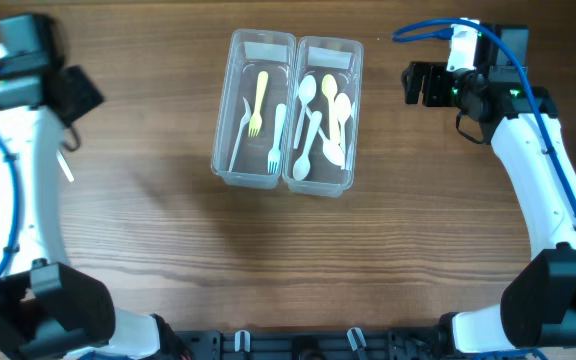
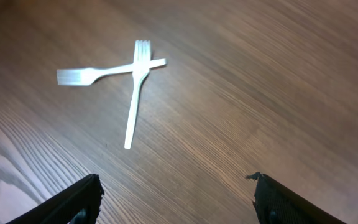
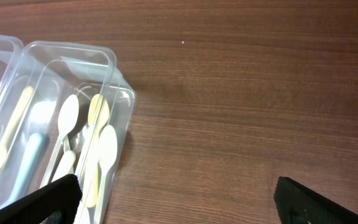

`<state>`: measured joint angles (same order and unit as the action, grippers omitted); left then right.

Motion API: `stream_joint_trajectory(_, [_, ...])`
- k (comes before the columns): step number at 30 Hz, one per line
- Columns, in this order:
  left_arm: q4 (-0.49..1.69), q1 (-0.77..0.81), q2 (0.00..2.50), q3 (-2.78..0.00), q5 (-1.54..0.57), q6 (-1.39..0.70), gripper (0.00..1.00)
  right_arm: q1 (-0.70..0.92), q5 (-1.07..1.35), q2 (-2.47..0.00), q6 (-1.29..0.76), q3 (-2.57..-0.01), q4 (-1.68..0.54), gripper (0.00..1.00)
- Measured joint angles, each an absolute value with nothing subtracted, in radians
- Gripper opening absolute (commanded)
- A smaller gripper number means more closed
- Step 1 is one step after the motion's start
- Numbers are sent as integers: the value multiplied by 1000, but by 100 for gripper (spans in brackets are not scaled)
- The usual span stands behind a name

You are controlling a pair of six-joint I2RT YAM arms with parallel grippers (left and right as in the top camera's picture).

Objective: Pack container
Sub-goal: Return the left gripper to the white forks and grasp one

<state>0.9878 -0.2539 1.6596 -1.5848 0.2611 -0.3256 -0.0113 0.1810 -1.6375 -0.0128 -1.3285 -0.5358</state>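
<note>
Two clear plastic containers stand side by side at mid-table: the left one [image 1: 255,110] holds yellow, white and pale blue forks, the right one [image 1: 325,115] holds white and yellow spoons [image 3: 104,149]. Two white plastic forks lie crossed on the bare wood, one pointing left [image 2: 98,73] and one running down the frame [image 2: 134,99]. In the overhead view only a bit of a fork [image 1: 66,166] shows beside the left arm. My left gripper [image 2: 176,186] hovers open above the wood, short of the forks, holding nothing. My right gripper [image 3: 176,190] is open and empty, right of the spoon container [image 3: 114,68].
The wooden table [image 1: 398,220] stretches bare in front of the containers and to their right. The left arm [image 1: 18,180] stands along the left edge and the right arm [image 1: 548,190] along the right edge.
</note>
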Motion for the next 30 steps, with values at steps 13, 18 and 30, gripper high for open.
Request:
stream_joint_trajectory(13, [706,-452,1781,-1351,56,-347,63,-11,181,-1637,-13,-1328,-535,100])
stream_joint_trajectory(18, [613,-452,1881,-1345,50,-289,62,-11,181,-1637,-13,-1328,-535,100])
stream_joint_trajectory(30, [490,-459,1980,-1345,52,-134,68,-11,181,-1637,-13,-1328,-536,100])
